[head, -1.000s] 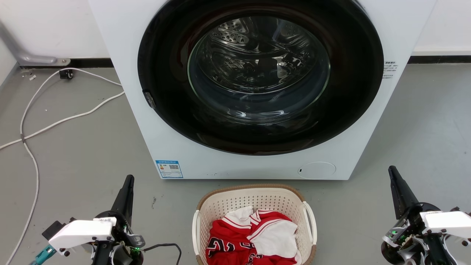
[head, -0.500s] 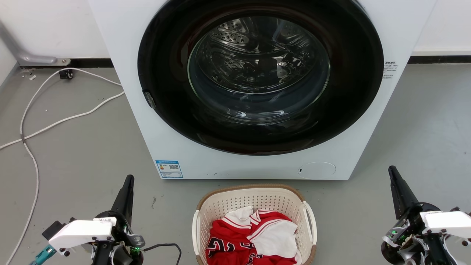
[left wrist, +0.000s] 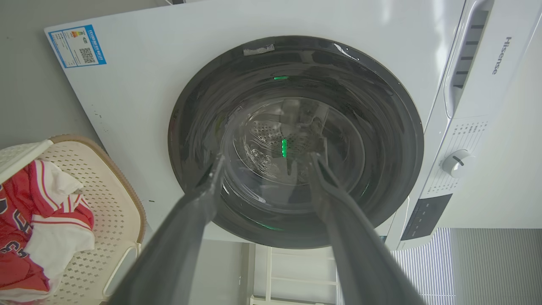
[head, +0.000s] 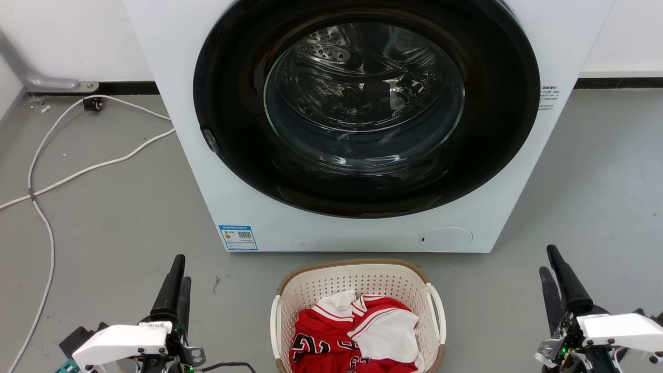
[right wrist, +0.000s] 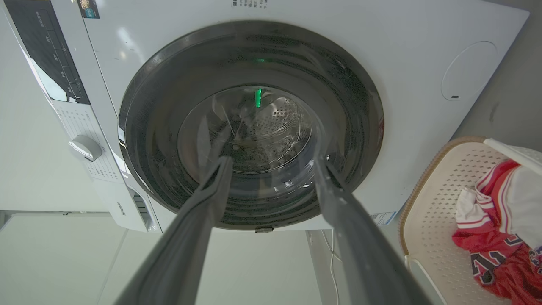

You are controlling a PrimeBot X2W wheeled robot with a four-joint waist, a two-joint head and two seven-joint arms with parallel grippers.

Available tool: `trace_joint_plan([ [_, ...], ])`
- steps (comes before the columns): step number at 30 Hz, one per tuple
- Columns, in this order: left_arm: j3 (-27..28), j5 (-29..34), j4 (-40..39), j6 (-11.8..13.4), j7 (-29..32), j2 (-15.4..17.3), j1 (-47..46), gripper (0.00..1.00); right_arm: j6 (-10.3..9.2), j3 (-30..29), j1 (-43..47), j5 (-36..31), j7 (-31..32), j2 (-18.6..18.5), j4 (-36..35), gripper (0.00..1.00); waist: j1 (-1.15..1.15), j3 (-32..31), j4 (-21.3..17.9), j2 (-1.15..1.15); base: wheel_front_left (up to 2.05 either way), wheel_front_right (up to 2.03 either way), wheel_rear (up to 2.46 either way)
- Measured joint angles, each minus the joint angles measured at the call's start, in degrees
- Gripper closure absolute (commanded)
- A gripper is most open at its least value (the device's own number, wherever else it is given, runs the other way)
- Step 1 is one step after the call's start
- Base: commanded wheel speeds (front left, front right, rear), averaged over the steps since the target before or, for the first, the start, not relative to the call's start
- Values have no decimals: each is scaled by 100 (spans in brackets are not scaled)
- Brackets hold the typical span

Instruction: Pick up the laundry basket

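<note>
Laundry basket [head: 357, 264], just one, sits on the floor [head: 103, 233] between left tool [head: 181, 269] and right tool [head: 547, 260], both parted, touching nothing.

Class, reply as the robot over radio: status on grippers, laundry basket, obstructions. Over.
Left gripper, right gripper: open, empty, either side of laundry basket. Basket on floor, untouched, clothes inside. Washing machine close behind; handles unobstructed.
</note>
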Motion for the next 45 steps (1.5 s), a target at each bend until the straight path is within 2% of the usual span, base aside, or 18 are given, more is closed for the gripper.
trace_joint_plan([
  [4,-2,426,-116,48,-102,1,0,0,0,46,4,-492,-113,0,-122,0,0,5,-2,0,0,0,0],
  [5,-30,764,-213,101,-181,1,1,0,0,81,15,-901,-188,0,-211,0,0,10,-3,0,0,0,0],
  [18,-253,2145,-511,303,-499,2,93,0,1,254,114,-2670,-495,0,-446,0,0,26,-3,0,0,0,0],
  [45,-487,4256,-708,599,-1014,9,291,0,0,454,341,-5204,-1021,-1,-761,0,0,49,6,0,0,0,0],
])
